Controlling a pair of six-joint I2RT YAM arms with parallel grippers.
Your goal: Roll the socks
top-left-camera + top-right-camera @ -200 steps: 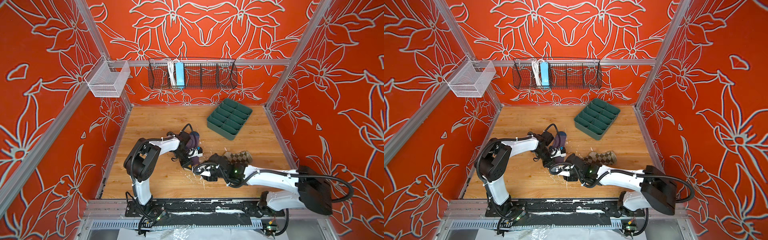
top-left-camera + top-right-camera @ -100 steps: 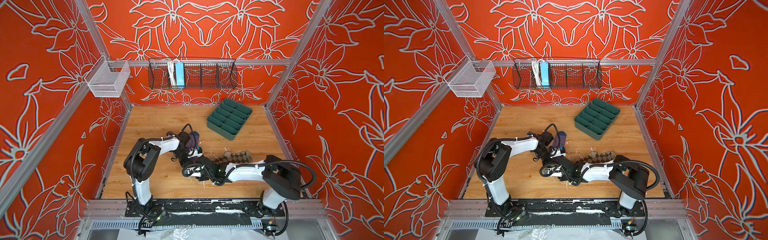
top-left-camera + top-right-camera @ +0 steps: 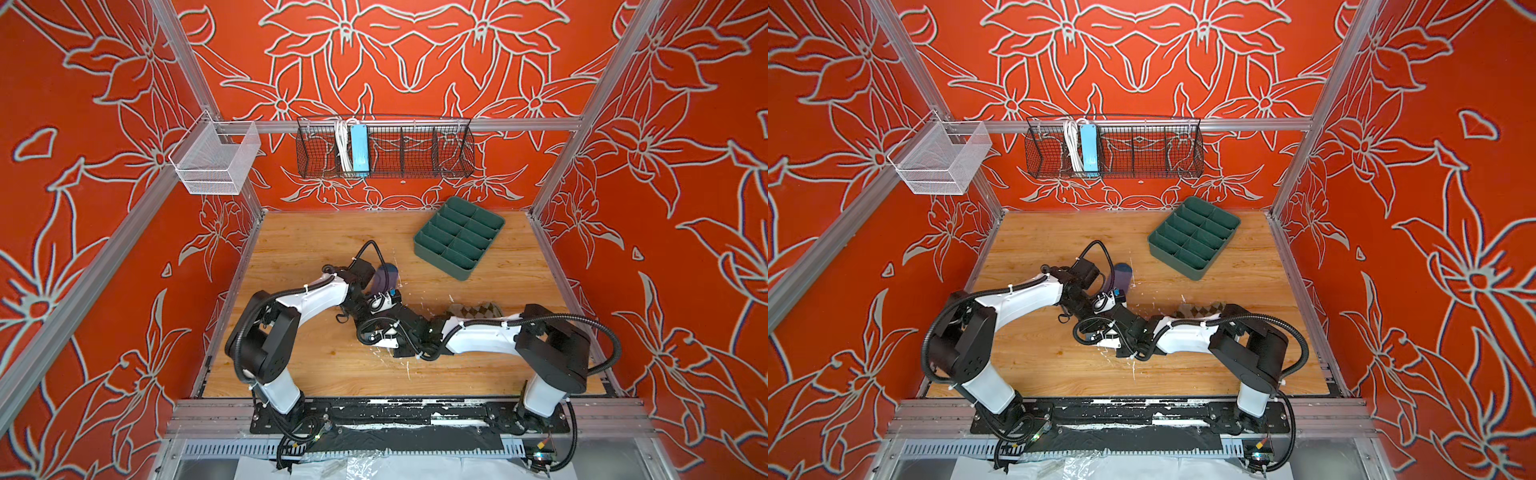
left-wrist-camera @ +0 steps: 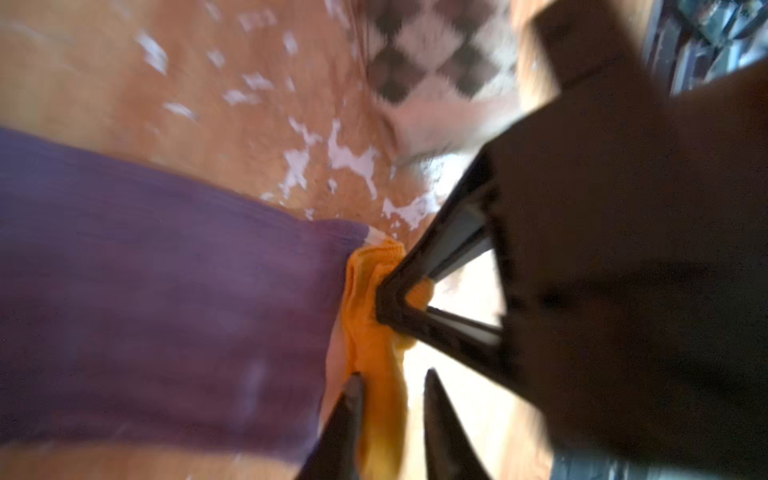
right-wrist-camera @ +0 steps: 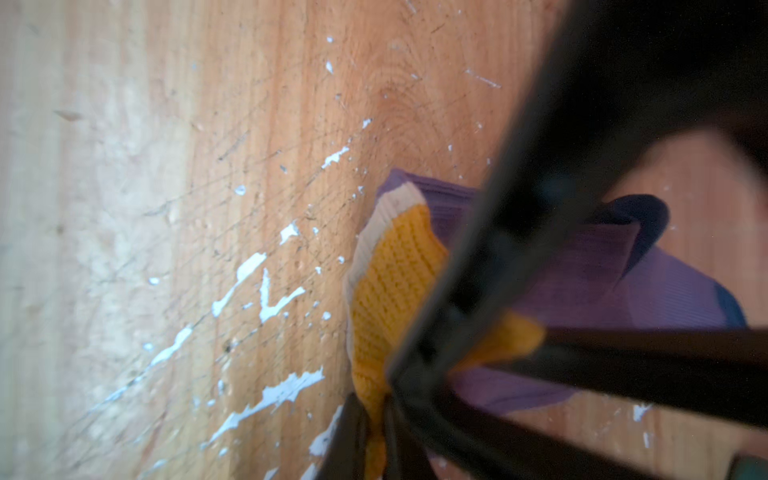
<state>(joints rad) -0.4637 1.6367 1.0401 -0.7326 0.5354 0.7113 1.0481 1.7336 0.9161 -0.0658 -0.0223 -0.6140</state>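
Near the centre of both top views, the purple sock (image 3: 388,277) lies largely unrolled on the wooden table (image 3: 311,249). At its yellow cuff (image 5: 395,282) the left gripper (image 4: 394,374) stands slightly open around the fabric, while the right gripper (image 5: 371,399) is clamped on it. Further right, the argyle sock (image 3: 478,309) lies flat, untouched. The green tray (image 3: 436,259) sits upper right. By my reading neither sock is rolled yet. Two socks, two grippers, one tray.

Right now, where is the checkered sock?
In both top views the checkered sock lies on the wooden table right of centre, partly hidden by the right arm, nearer than the green tray.
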